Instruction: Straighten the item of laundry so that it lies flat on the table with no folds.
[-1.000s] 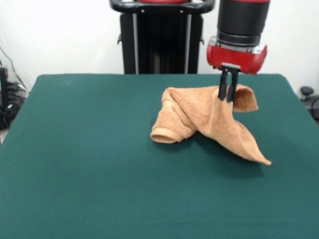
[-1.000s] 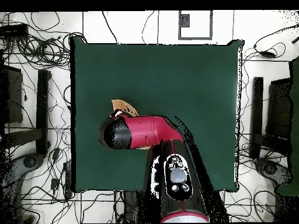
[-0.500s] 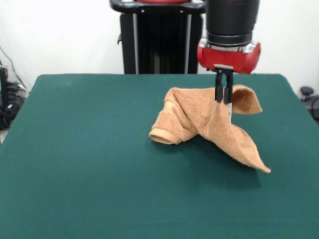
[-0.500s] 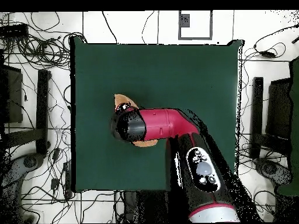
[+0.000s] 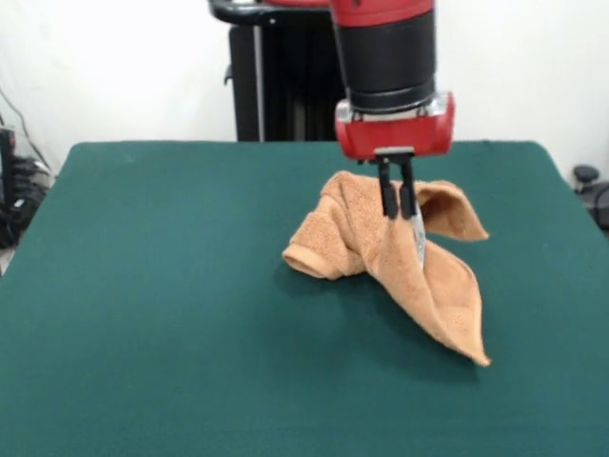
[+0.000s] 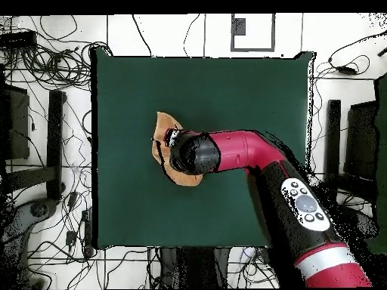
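A: While the gripper (image 5: 398,200) hangs over the middle of the table (image 5: 152,314) in the front view, its two black fingers sit close together, pinched on a raised ridge of the towel (image 5: 390,252). So the tool is clamped on cloth, not apart.

B: And the towel itself?

A: Bunched, a little toward three o'clock of the table's centre. A rolled end rests on the felt at about nine o'clock of the gripper, one flap droops toward three o'clock, and a long pointed corner trails down toward five o'clock. A small white tag (image 5: 418,240) shows just under the fingers.

B: What would you worry about?

A: The pinch looks shallow, taken on a fold and perhaps more than one layer. If the arm pulls sideways, I judge the whole bundle could slide along the felt without opening, or the terry could slip out of the grasp and drop back crumpled.

B: Does the overhead view change that?

A: It hides more than it shows. The red arm (image 6: 249,155) comes in from five o'clock and its head covers most of the towel (image 6: 162,132); only a tan crescent shows, toward nine o'clock of the table (image 6: 227,91), well inside the edge. I cannot see the fingers there.

B: So the edge is no danger yet?

A: Not yet. A long drag toward nine o'clock could carry cloth off that side, though.
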`<state>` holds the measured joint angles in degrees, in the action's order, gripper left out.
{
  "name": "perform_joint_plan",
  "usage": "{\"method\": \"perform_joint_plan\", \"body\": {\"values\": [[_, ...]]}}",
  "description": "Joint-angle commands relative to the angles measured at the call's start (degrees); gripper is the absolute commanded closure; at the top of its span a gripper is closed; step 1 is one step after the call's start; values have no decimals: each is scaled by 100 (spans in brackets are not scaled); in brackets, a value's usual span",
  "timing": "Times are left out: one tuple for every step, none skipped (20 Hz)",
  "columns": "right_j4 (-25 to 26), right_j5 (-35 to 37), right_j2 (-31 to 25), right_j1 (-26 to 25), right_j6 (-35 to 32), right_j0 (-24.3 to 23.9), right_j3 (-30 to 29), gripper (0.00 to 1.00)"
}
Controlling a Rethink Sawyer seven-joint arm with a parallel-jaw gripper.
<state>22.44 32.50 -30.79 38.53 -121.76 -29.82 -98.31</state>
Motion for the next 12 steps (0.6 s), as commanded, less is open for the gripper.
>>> {"method": "perform_joint_plan", "body": {"values": [[707, 1171, -1666, -916, 3723, -308, 321, 100], [760, 1248, -1754, -988, 3957, -368, 335, 100], [801, 1372, -1837, -1067, 4236, -399, 380, 100], [842, 1497, -1920, -1145, 4514, -430, 426, 100], [865, 1527, -1995, -1238, 4709, -461, 474, 100], [880, 1482, -2050, -1288, 4789, -504, 460, 100], [889, 1417, -2096, -1350, 4844, -541, 475, 100], [905, 1378, -2134, -1392, 4913, -582, 473, 100], [924, 1396, -2158, -1435, 5032, -608, 507, 100], [942, 1459, -2166, -1435, 5156, -644, 496, 100], [968, 1532, -2174, -1454, 5300, -670, 534, 100], [998, 1559, -2195, -1415, 5407, -751, 452, 100]]}}
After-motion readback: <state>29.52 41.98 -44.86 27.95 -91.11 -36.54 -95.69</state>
